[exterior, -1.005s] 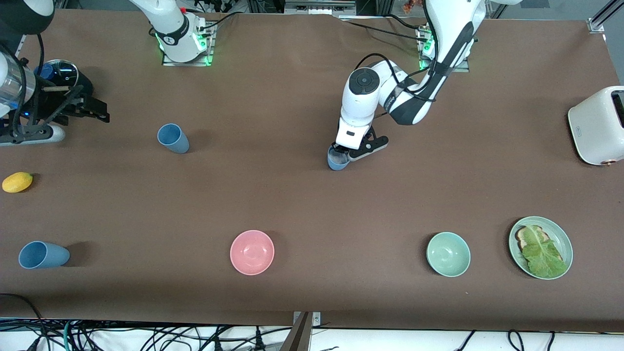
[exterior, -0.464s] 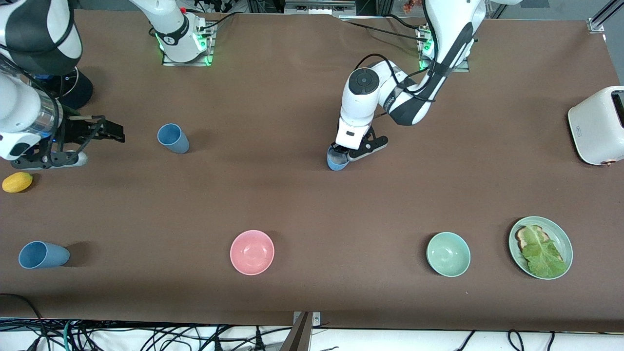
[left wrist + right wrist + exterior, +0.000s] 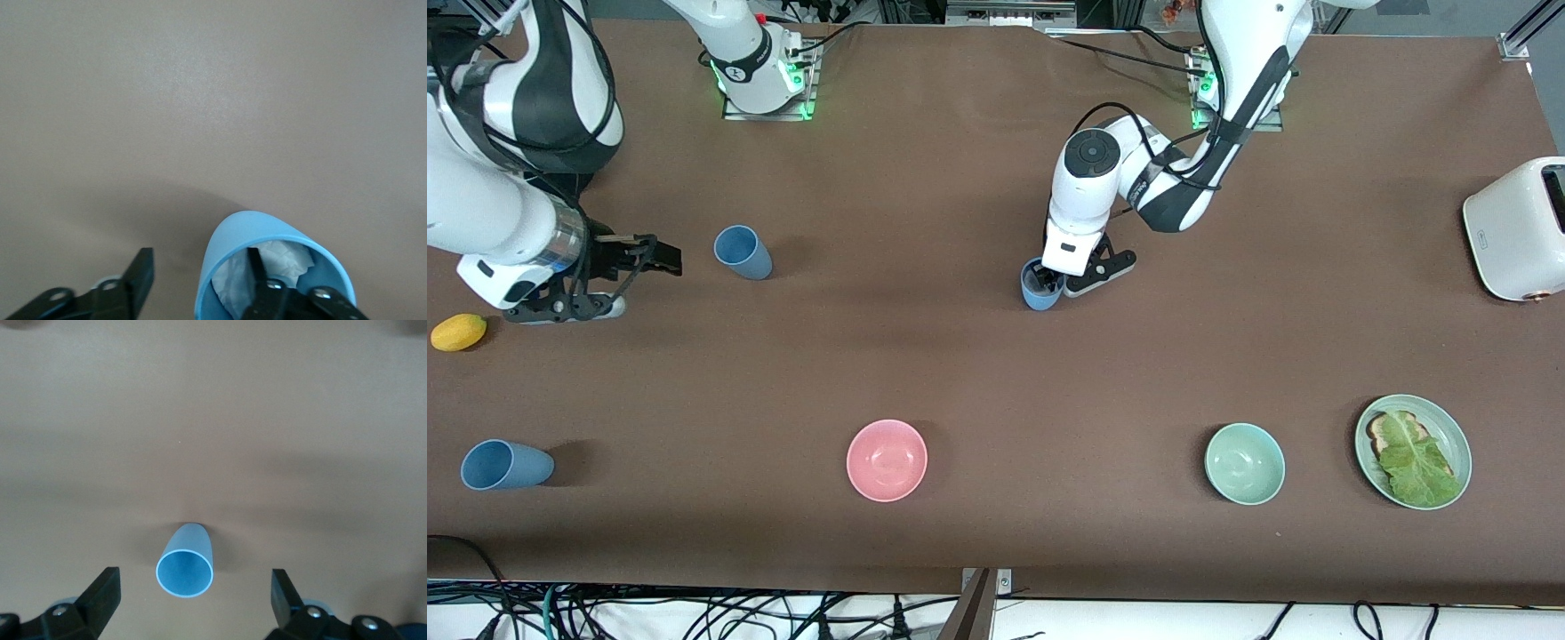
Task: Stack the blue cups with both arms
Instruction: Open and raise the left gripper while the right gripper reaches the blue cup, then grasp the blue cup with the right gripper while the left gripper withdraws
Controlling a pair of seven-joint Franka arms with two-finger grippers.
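Observation:
One blue cup (image 3: 1040,288) stands mid-table. My left gripper (image 3: 1069,279) is down at it and open, with one finger inside the cup and the other outside, apart from the wall. The left wrist view shows this cup (image 3: 220,267) with something white and crumpled inside, and the left gripper (image 3: 198,265) astride its rim. A second blue cup (image 3: 743,252) stands toward the right arm's end. My right gripper (image 3: 647,283) is open and empty beside it, a short way off. In the right wrist view that cup (image 3: 185,565) lies ahead of the right gripper (image 3: 195,588). A third blue cup (image 3: 505,464) sits near the front corner.
A yellow lemon (image 3: 458,332) lies next to the right arm's wrist. A pink bowl (image 3: 887,460), a pale-green bowl (image 3: 1244,463) and a green plate (image 3: 1464,444) with toast and lettuce line the front. A white toaster (image 3: 1516,227) stands at the left arm's end.
The right arm has swung in from the table's end toward the second blue cup, its gripper open throughout. The left gripper has stayed at its cup, which shifted only slightly.

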